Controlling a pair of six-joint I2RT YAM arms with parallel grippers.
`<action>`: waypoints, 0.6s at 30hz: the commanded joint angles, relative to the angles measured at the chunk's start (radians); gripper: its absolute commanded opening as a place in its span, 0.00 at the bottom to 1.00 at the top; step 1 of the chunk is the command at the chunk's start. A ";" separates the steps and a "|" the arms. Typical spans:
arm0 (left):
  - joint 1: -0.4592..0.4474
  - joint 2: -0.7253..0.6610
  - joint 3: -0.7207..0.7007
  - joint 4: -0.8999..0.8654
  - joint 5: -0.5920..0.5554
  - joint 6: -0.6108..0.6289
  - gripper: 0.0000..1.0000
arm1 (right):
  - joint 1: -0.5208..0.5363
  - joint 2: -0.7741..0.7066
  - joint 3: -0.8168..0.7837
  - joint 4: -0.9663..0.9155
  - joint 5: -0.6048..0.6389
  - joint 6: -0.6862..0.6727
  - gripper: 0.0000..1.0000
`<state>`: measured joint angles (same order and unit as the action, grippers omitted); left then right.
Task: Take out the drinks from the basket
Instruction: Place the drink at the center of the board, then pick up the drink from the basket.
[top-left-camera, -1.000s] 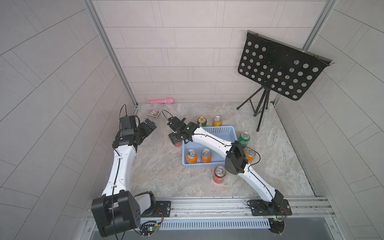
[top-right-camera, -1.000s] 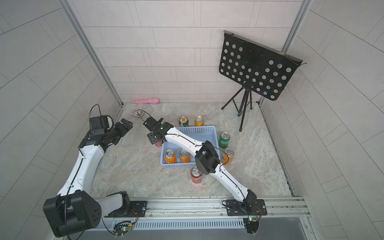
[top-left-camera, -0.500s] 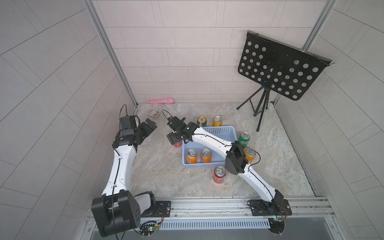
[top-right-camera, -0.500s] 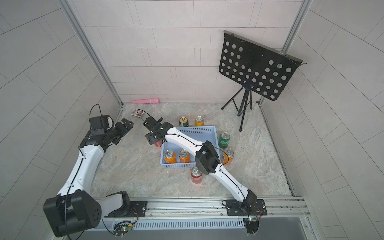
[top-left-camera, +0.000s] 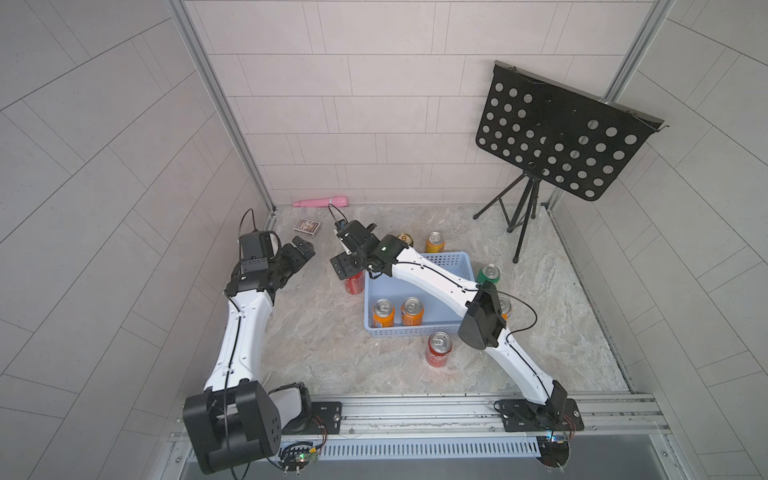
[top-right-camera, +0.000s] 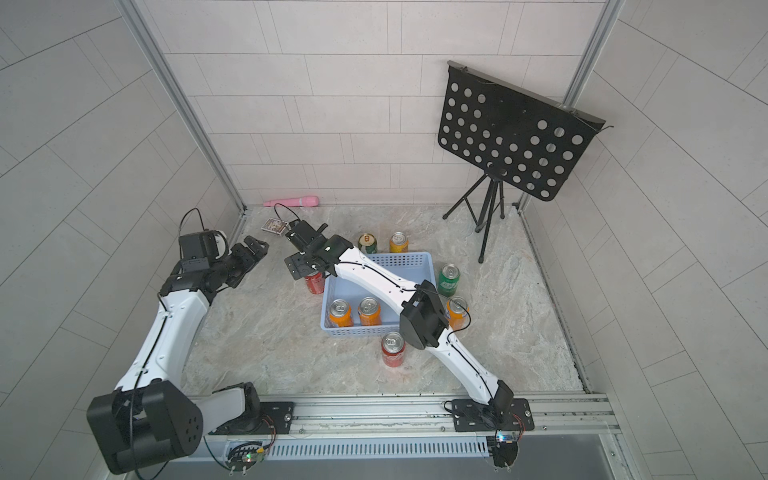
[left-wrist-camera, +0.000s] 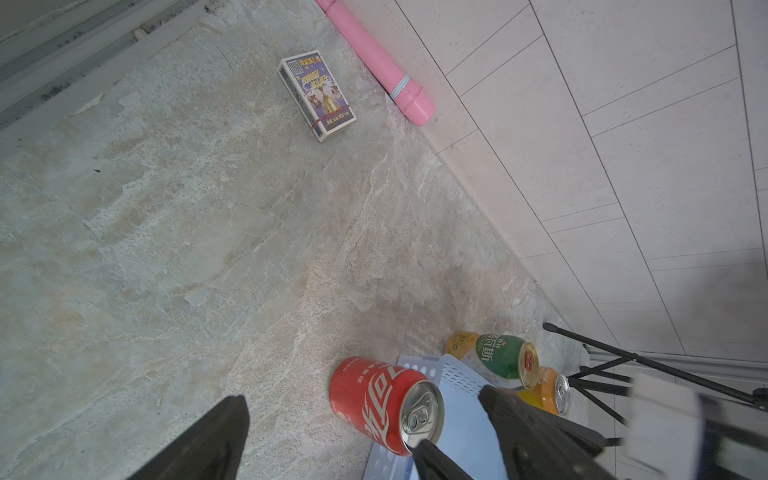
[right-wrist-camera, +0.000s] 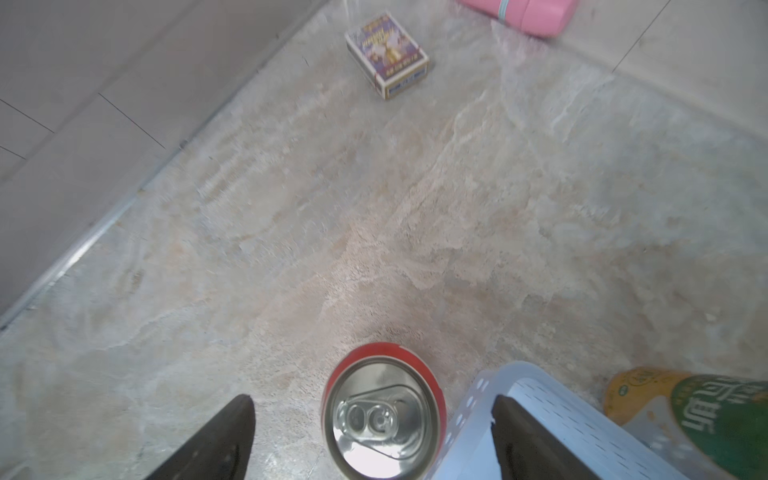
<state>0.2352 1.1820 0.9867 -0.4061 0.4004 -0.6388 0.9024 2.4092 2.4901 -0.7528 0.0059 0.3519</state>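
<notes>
Tiled booth w/ a marbled surface (top-left-camera: 316, 332). In both top views the light-blue basket (top-left-camera: 451, 259) sits mid-surface w/ two orange cans (top-left-camera: 382, 312) upright at its near end; the R arm crosses over the rest. Six cans stand outside it:
- a red can (top-left-camera: 354, 284) just beside the far corner on the L arm's side
- a second red can (top-left-camera: 439, 349) in front
- a green can (top-left-camera: 489, 275) and an orange can (top-right-camera: 457, 311) on the R side
- a gold-top can (top-left-camera: 405, 240) and another orange one (top-left-camera: 434, 242) behind

R gripper (top-left-camera: 349, 257) hangs over the red can. L gripper (top-left-camera: 300, 251) is well apart, holding nothing. Music stand (top-left-camera: 552, 141) back R; pink cylinder (top-left-camera: 322, 202) and card box (top-left-camera: 307, 225) near the back wall.

Left wrist view: L gripper fingers (left-wrist-camera: 224, 432) are spread wide, open, gripping nothing. Red can (left-wrist-camera: 374, 399) is upright by the basket corner (left-wrist-camera: 453, 374).

Right wrist view, blurred: R gripper fingers (right-wrist-camera: 226, 436) stand apart, open, either side of the red can (right-wrist-camera: 382, 415) w/ gaps both sides, no contact. The can stands on the surface just outside the basket corner (right-wrist-camera: 482, 386).
</notes>
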 joint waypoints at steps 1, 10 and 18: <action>0.007 -0.004 -0.019 0.024 0.005 0.005 1.00 | -0.002 -0.116 -0.037 0.050 -0.024 0.003 0.93; 0.006 -0.025 -0.026 0.035 0.015 0.021 1.00 | -0.002 -0.335 -0.264 0.102 -0.021 -0.032 0.93; -0.004 -0.032 -0.023 0.042 0.038 0.038 1.00 | -0.012 -0.622 -0.654 0.196 0.046 -0.069 0.94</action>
<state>0.2348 1.1759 0.9699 -0.3832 0.4229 -0.6289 0.8978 1.8694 1.9190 -0.6006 0.0097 0.3065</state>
